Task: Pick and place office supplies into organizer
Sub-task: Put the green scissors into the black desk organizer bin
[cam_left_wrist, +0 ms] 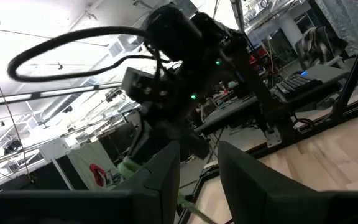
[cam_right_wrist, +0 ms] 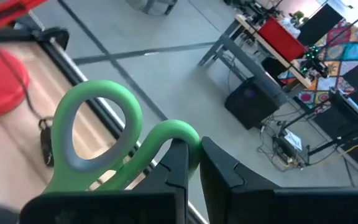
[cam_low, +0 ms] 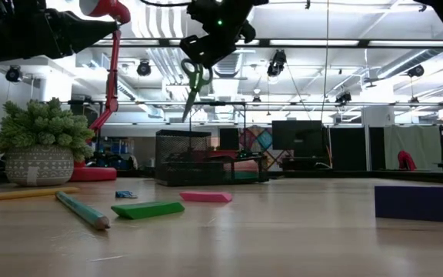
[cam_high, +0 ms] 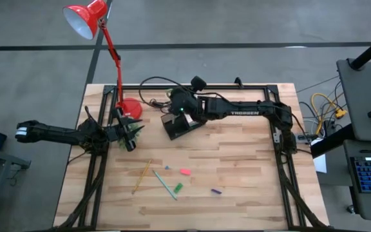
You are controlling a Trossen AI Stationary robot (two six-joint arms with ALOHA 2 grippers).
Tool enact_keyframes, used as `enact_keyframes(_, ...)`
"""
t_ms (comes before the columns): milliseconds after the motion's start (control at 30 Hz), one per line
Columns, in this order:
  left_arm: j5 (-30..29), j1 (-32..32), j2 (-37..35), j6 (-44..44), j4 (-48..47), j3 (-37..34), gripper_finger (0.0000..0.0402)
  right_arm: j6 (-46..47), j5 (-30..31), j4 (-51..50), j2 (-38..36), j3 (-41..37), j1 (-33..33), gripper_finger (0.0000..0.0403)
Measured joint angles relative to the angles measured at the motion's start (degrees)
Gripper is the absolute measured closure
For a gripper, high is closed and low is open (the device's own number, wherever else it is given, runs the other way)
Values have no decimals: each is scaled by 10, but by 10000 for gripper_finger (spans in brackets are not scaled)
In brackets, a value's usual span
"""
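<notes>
Two fingers of my right claw (cam_right_wrist: 191,163) are clenched on the green-handled scissors (cam_right_wrist: 104,146), held in the air above the black organizer (cam_high: 180,124) at the far middle of the counter (cam_high: 237,187). From overhead my arm hides the scissors; only the low view shows their blades hanging point-down. My left claw (cam_left_wrist: 199,180) waits released near the plant (cam_high: 129,129).

Scissors (cam_low: 194,83) held above the organizer (cam_high: 178,125).
Pencil (cam_high: 142,176), pen (cam_high: 163,184) and small pieces lie on the table (cam_high: 237,193), nearer its front edge.
</notes>
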Motion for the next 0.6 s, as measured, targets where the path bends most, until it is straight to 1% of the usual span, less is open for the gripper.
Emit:
enact_keyframes(167,0,0,0,0,0,0,306,-12,-16,39,0,-5,-17,390)
enact_keyframes(267,0,0,0,0,0,0,306,-41,-18,77,4,-16,-27,390)
enact_keyframes(400,0,0,0,0,0,0,306,-79,-45,155,4,-50,-36,390)
enact_keyframes(600,0,0,-1,0,0,0,306,-127,-61,241,5,-103,-38,390)
